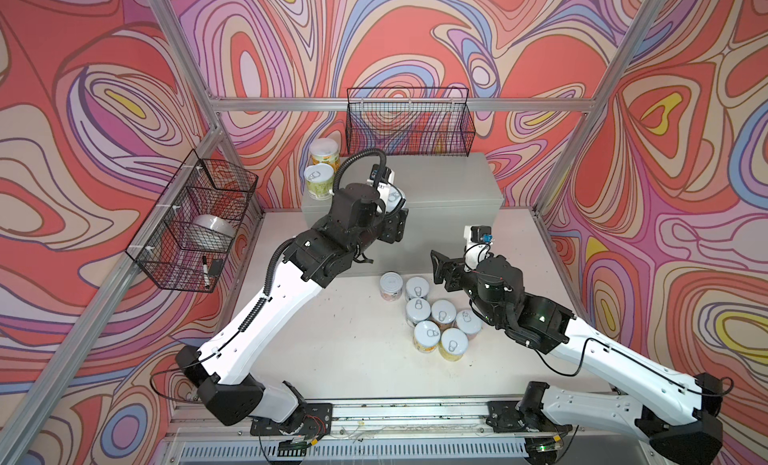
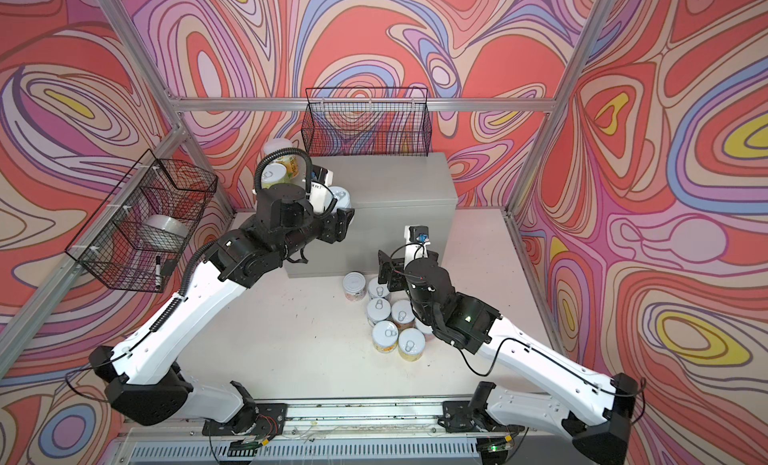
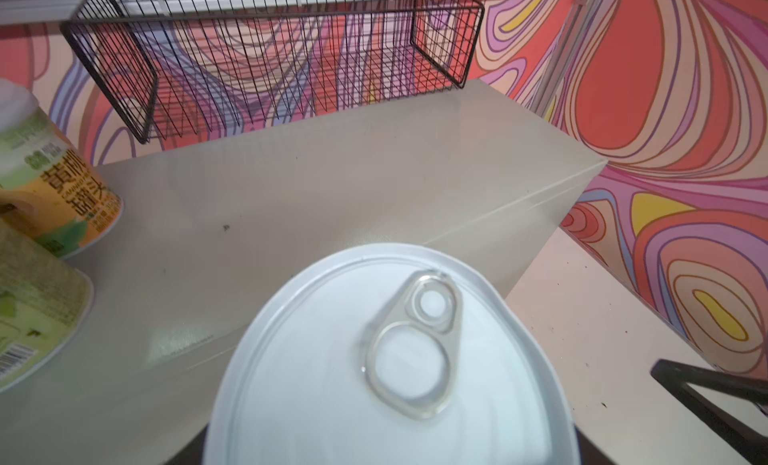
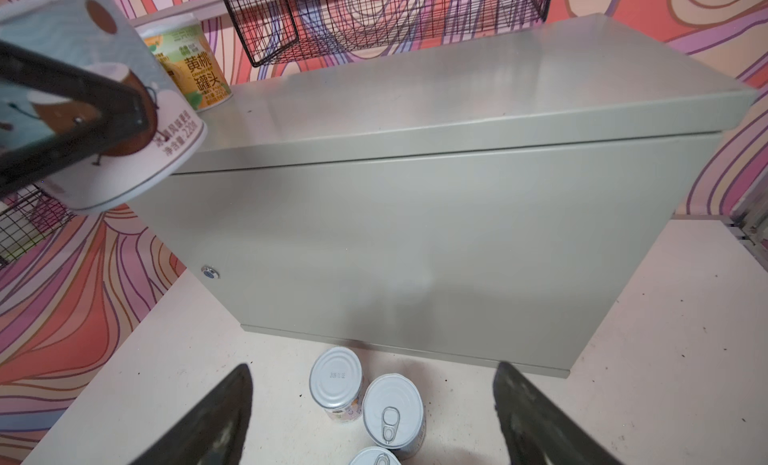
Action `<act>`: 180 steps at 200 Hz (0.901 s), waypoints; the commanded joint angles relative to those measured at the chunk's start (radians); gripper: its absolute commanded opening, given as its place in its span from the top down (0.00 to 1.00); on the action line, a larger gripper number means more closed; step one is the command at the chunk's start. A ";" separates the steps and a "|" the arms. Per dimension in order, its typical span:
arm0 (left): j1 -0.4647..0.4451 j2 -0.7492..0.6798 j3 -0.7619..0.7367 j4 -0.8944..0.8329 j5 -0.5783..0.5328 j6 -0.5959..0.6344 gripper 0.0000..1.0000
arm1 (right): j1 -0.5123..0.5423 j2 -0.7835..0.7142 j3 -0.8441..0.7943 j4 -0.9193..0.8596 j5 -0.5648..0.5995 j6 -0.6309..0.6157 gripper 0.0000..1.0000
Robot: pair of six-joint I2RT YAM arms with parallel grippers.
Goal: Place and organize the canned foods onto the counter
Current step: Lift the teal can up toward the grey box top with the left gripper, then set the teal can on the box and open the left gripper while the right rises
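Both top views look steeply down from high at the front over the whole scene. The left wrist camera sits close over a can [image 3: 386,359], facing the grey worktop [image 3: 332,184]. The right wrist camera faces its front from lower. Both wrist views share its top and the wire basket [image 3: 270,60].

Both arms are clad in white shells w/ black joint housings. The left arm [image 1: 266,317] is lined w/ a ribbed black hose [image 1: 269,276]; the right arm [image 1: 615,355] is looped w/ a thin black cable [image 1: 582,357]. Small screw holes are dotted along the shells.
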 commanded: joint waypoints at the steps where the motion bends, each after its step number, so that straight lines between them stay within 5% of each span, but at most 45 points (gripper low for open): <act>1: 0.036 0.073 0.157 -0.017 -0.065 0.036 1.00 | -0.008 -0.006 0.036 -0.007 0.041 -0.029 0.07; 55: 0.126 0.277 0.401 -0.124 -0.048 0.035 1.00 | -0.013 0.029 0.104 0.032 0.057 -0.045 0.07; 180: 0.222 0.378 0.386 -0.105 -0.105 -0.043 1.00 | -0.111 0.209 0.218 0.049 -0.142 -0.031 0.10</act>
